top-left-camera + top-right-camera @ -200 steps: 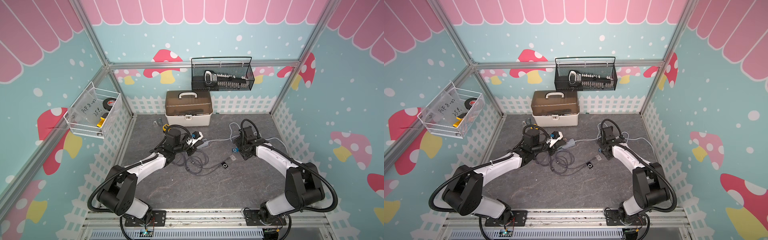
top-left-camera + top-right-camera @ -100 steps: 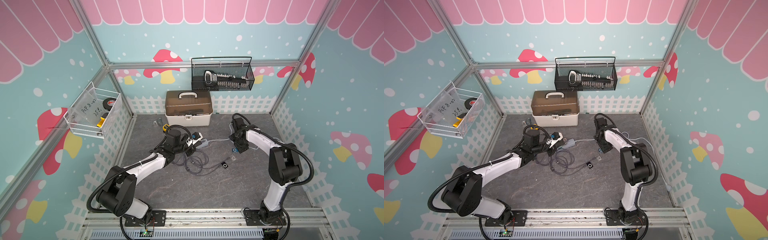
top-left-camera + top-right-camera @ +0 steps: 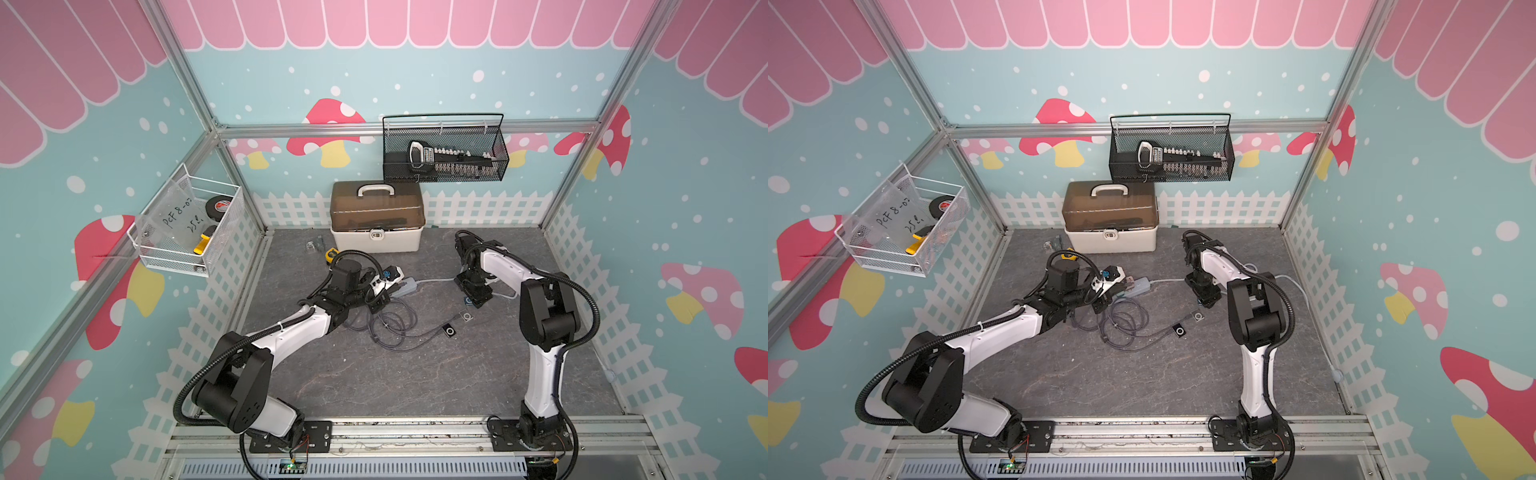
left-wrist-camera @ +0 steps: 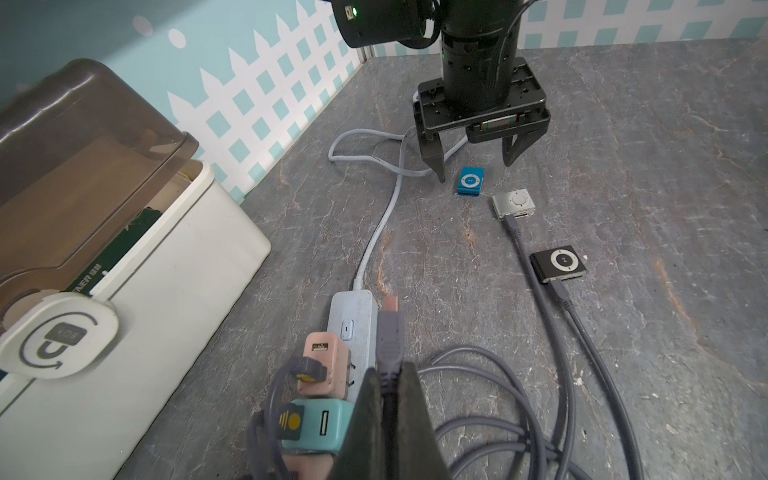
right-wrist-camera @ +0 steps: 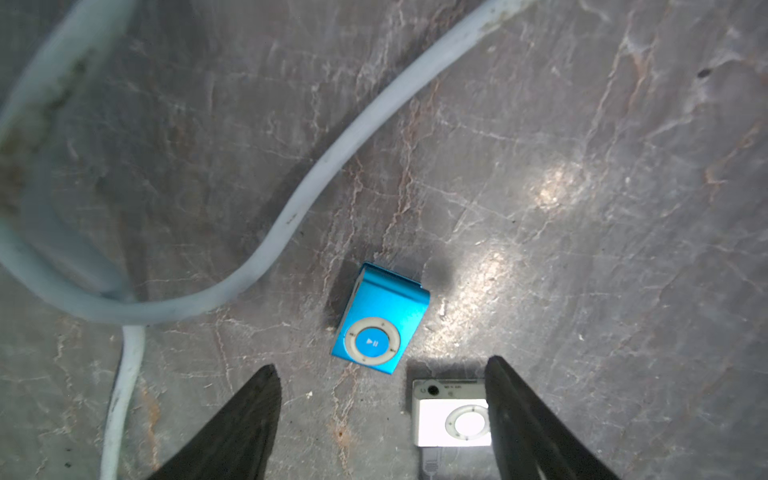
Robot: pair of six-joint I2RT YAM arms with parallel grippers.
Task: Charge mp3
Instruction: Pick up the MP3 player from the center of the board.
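A blue mp3 player (image 5: 380, 320) lies flat on the grey floor with no cable in it; it also shows in the left wrist view (image 4: 471, 181). My right gripper (image 5: 381, 363) hangs open just above it, its fingertips either side and clear of it. Beside it lie a silver mp3 player (image 4: 514, 202) and a black mp3 player (image 4: 559, 262), each with a grey cable plugged in. My left gripper (image 4: 388, 374) is shut on a grey cable plug (image 4: 390, 328) next to the power strip (image 4: 353, 320), which carries pink and teal chargers.
A white toolbox (image 3: 376, 220) with a brown lid stands at the back. The strip's pale cord (image 4: 374, 158) loops close to the right gripper. Grey cables (image 3: 390, 324) coil mid-floor. A black wire basket (image 3: 444, 153) and a white one (image 3: 187, 224) hang on the walls.
The right arm's elbow has swung from the right side inward while its gripper stayed over the blue player. Its jaws have narrowed a little. The left arm has not moved.
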